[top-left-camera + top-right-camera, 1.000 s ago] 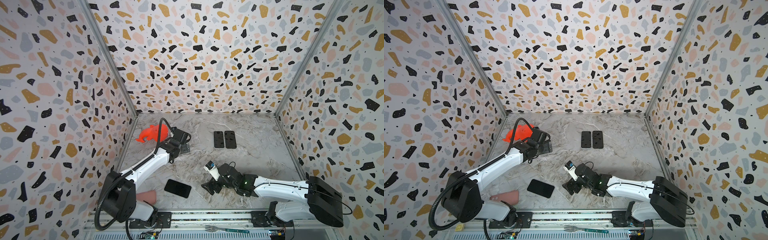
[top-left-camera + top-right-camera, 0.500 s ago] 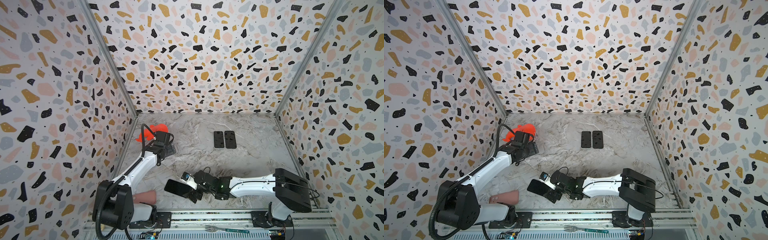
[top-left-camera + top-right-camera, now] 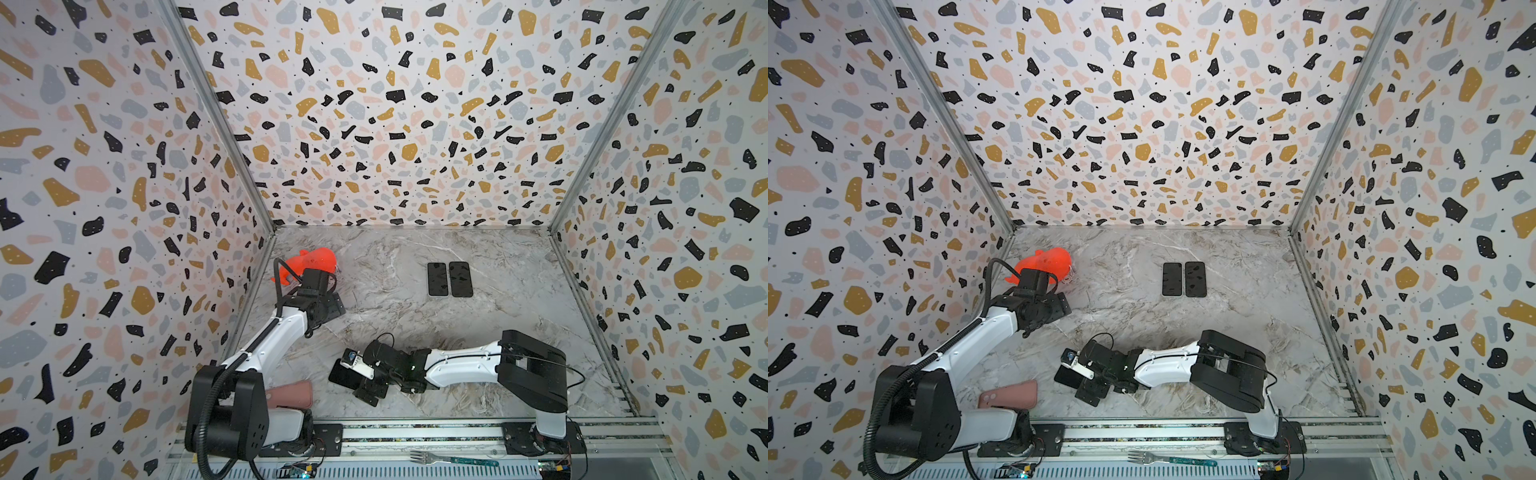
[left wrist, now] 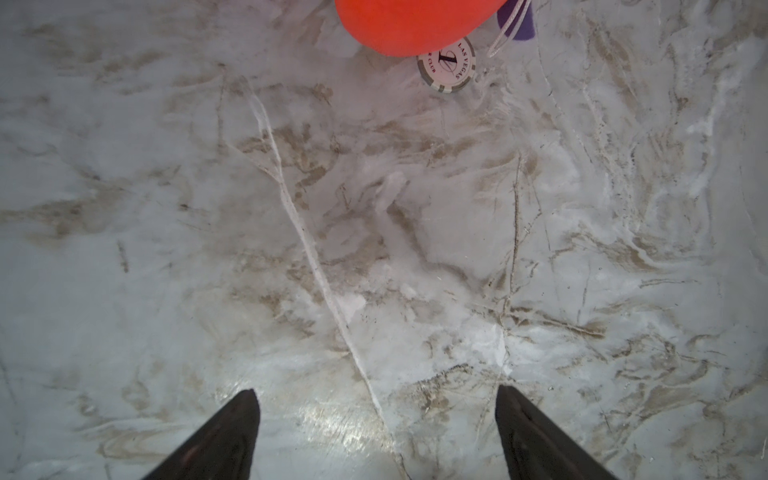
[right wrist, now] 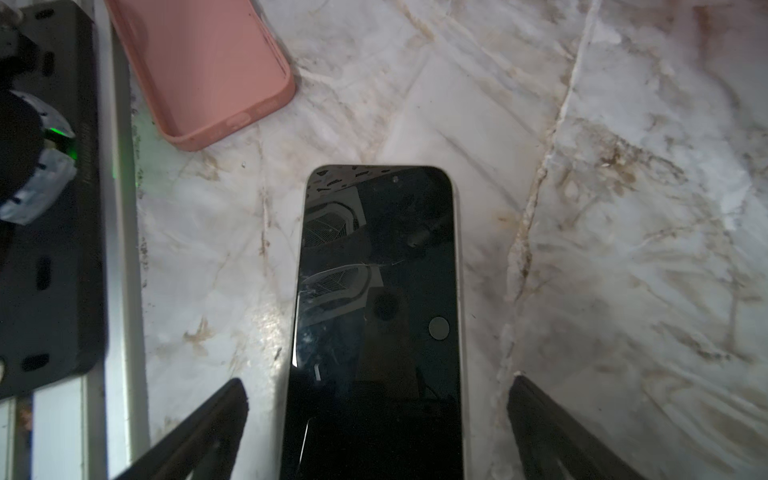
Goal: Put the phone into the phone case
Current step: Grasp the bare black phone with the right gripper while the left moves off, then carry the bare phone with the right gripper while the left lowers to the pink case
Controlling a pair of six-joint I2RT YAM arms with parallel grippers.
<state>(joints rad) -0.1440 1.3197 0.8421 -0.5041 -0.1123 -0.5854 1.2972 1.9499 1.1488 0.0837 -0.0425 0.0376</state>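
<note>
A black phone (image 5: 378, 270) lies screen-up near the table's front, in both top views (image 3: 341, 372) (image 3: 1065, 377). My right gripper (image 5: 377, 381) (image 3: 360, 384) is open and low over it. Its fingers (image 5: 216, 419) stand either side of the phone's near end, with a gap on each side. The pink phone case (image 5: 199, 62) (image 3: 293, 394) (image 3: 1009, 392) lies open-side up just left of the phone, by the left arm's base. My left gripper (image 4: 376, 392) (image 3: 334, 305) hangs open over bare marble at the back left, with nothing between its fingers.
An orange soft toy (image 3: 311, 262) (image 4: 411, 25) sits at the back left with a poker chip (image 4: 446, 64) beside it. Two dark phones (image 3: 450, 279) lie side by side at the back middle. A fork (image 3: 453, 459) rests on the front rail.
My right arm has swung left along the front until its fingers straddle the phone, and its jaws have opened a little wider. My left arm has drawn back left toward its own base.
</note>
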